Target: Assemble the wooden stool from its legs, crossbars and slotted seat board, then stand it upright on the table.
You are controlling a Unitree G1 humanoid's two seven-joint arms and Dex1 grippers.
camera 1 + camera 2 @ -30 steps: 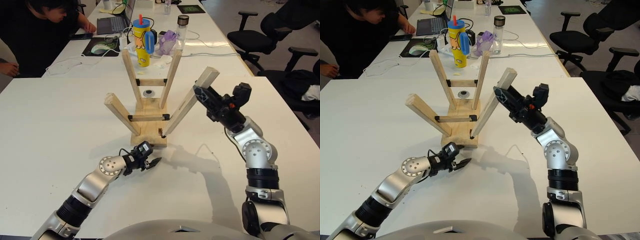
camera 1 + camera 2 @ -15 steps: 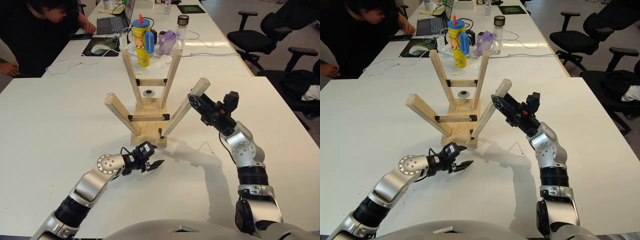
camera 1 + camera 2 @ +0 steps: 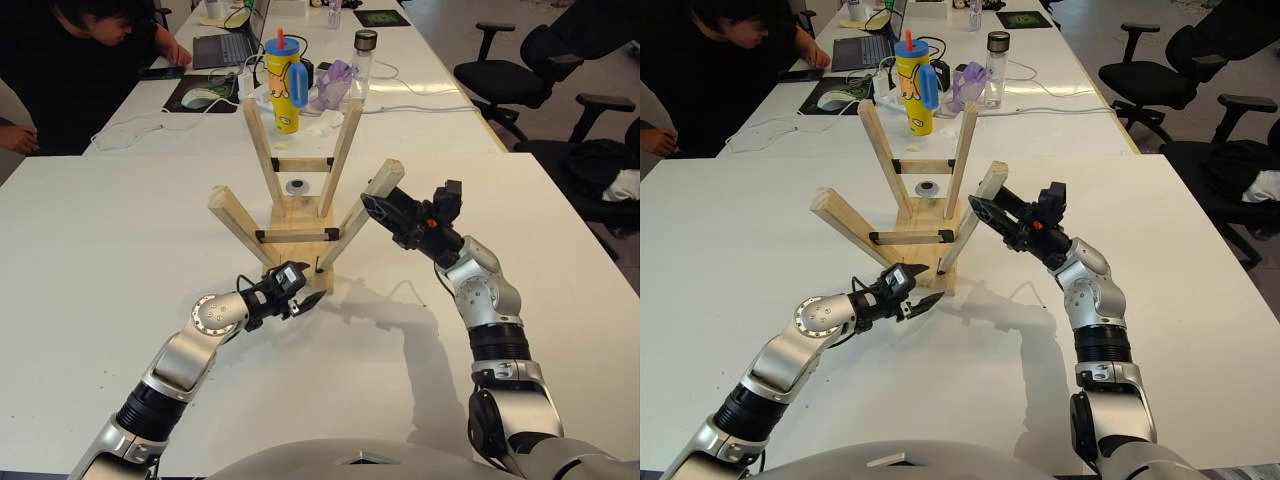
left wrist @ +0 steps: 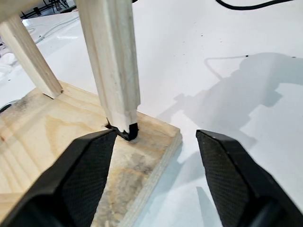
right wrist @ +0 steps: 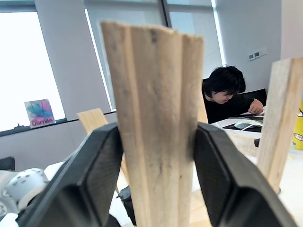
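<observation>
Currently right gripper [image 3: 373, 205] clamps leg [image 3: 346, 232]; left gripper [image 3: 306, 299] spread at seat board [image 4: 47, 132] corner.

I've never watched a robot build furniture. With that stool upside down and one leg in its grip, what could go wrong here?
The right end effector clamps the slanting leg near its top. The leg's lower end sits at the very corner of the seat, so a skewed push might pop it out. The left end effector is open by that corner, gripping nothing, so the stool might slide or tip.
</observation>
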